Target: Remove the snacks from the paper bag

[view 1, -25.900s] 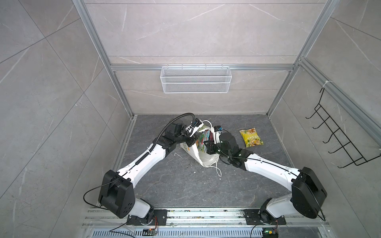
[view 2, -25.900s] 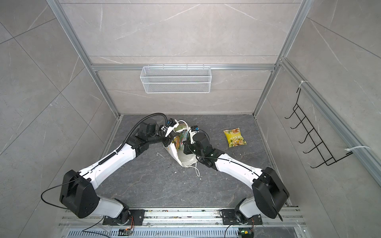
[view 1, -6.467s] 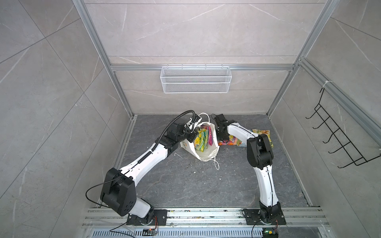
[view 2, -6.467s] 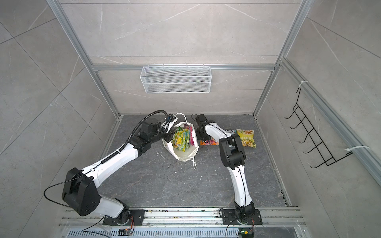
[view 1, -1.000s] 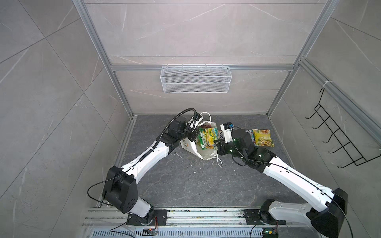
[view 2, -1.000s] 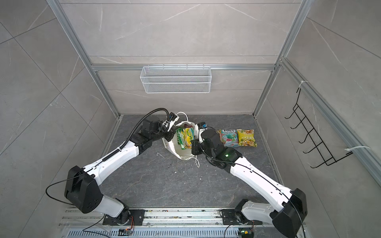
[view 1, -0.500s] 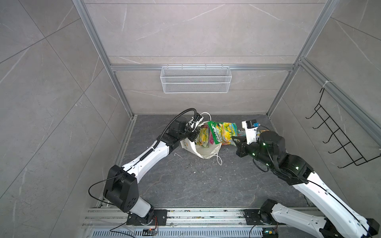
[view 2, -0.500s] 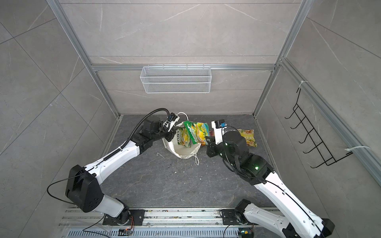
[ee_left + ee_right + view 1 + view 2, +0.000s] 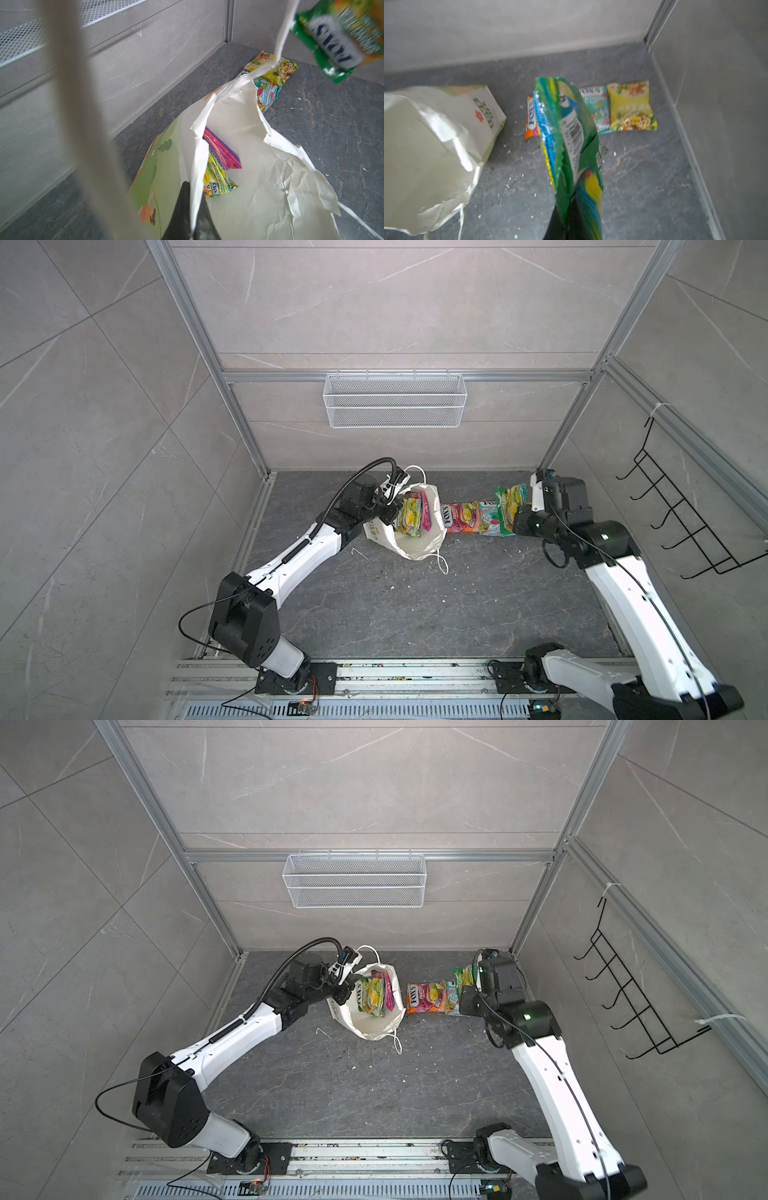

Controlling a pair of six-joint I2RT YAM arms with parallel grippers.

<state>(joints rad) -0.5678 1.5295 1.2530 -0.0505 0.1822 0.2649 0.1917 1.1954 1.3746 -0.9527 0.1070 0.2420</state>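
The white paper bag (image 9: 415,547) lies open on the grey floor, and my left gripper (image 9: 395,512) is shut on its rim (image 9: 192,207). Inside it lie a yellow-green FOX'S packet (image 9: 216,182) and a purple one (image 9: 220,151). My right gripper (image 9: 568,224) is shut on a green FOX'S packet (image 9: 571,135), held in the air right of the bag (image 9: 509,506). Below it on the floor lie an orange-red packet (image 9: 457,517), a teal packet (image 9: 488,522) and a yellow packet (image 9: 631,106). In both top views my right arm hides the yellow packet.
A white wire mesh basket (image 9: 395,400) hangs on the back wall. On the right wall is a black hook rack (image 9: 681,522). The row of packets lies close to the back right corner post (image 9: 654,27). The bag's cord handle (image 9: 83,124) hangs close before the left wrist camera.
My right gripper has carried the green packet out of the bag and to the right, over the row of packets. My left gripper has kept its hold on the bag's rim.
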